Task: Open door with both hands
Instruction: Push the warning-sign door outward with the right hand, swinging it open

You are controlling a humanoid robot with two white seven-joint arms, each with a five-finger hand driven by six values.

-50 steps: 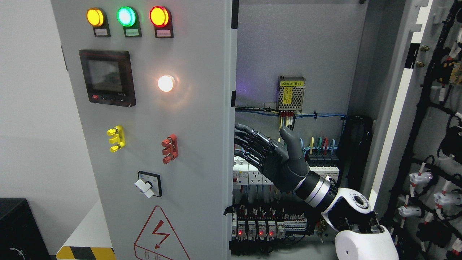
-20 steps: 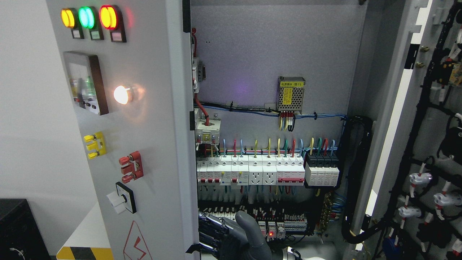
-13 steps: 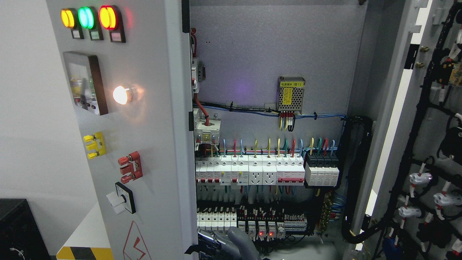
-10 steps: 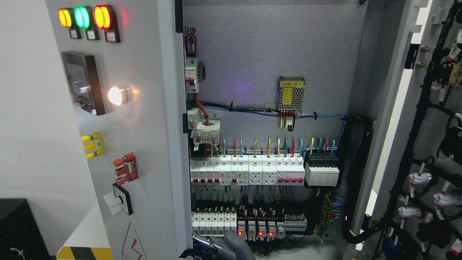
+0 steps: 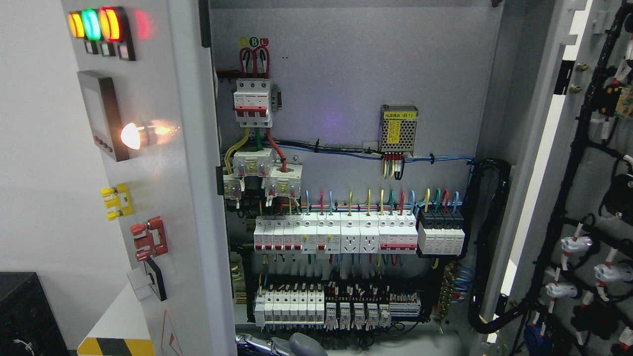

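The left door (image 5: 148, 198) stood partly open, its front at a steep angle at the left, and the right door (image 5: 583, 198) hung open too. Only a sliver of a hand (image 5: 301, 342) showed at the bottom edge; I couldn't make out its fingers.

Only a sliver of a hand (image 5: 301, 342) shows at the bottom edge; one rounded part is smooth matte grey; beside it, to its left, lie dark segments with small metallic glints; the arm is hidden.

Left door (image 5: 168, 207) stands ajar, exposing breaker rows (image 5: 341, 235) inside the cabinet (image 5: 346, 64).
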